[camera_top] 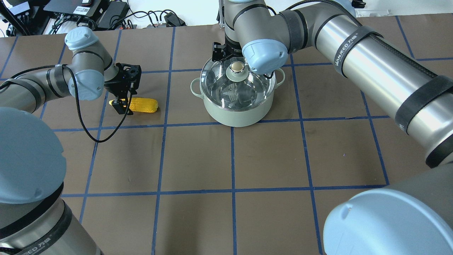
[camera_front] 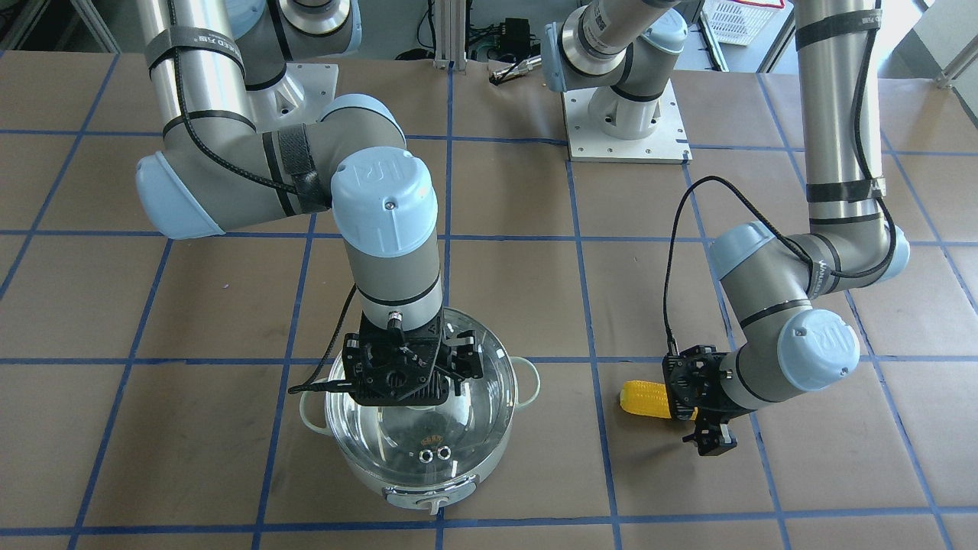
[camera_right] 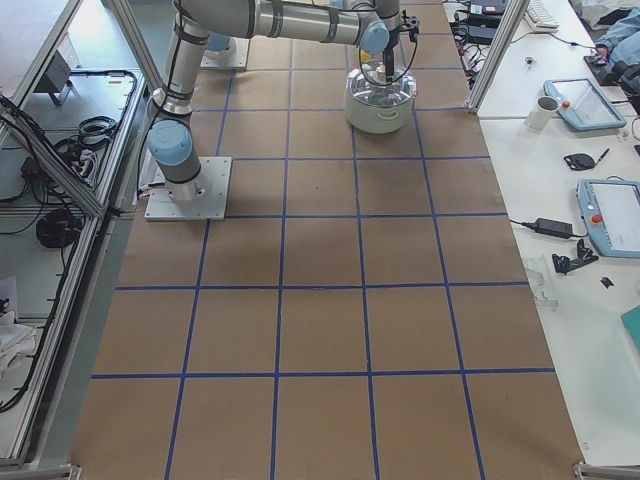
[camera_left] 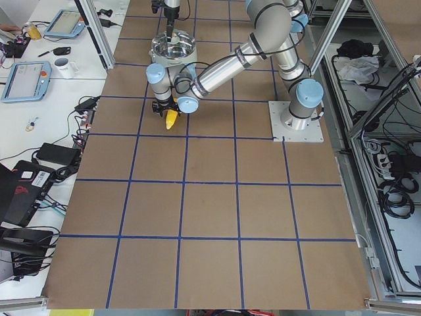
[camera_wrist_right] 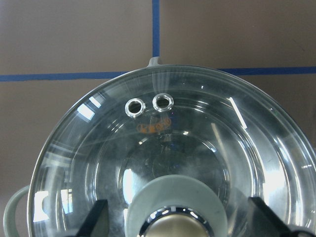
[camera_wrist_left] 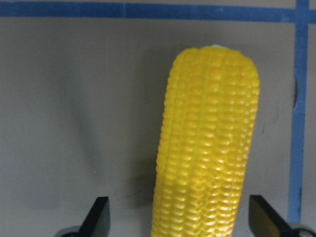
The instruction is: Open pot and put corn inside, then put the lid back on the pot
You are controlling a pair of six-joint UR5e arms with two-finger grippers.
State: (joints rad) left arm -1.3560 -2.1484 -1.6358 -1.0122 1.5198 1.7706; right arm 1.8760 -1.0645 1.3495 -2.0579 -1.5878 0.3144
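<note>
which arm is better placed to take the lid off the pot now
Right. The right gripper hangs over the pot, open, with a finger on either side of the knob of the lid. The left gripper is off at the corn, open around it on the table.

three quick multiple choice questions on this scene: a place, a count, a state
1. Where is the corn relative to the pot? A inside it B on the table beside it C on top of it
2. How many steam holes has the lid? A one B two C four
3. The lid is A on the pot B lifted clear C on the table
Answers: 1 B, it lies on the table apart from the pot; 2 B, two ringed holes show; 3 A, it covers the pot.
</note>
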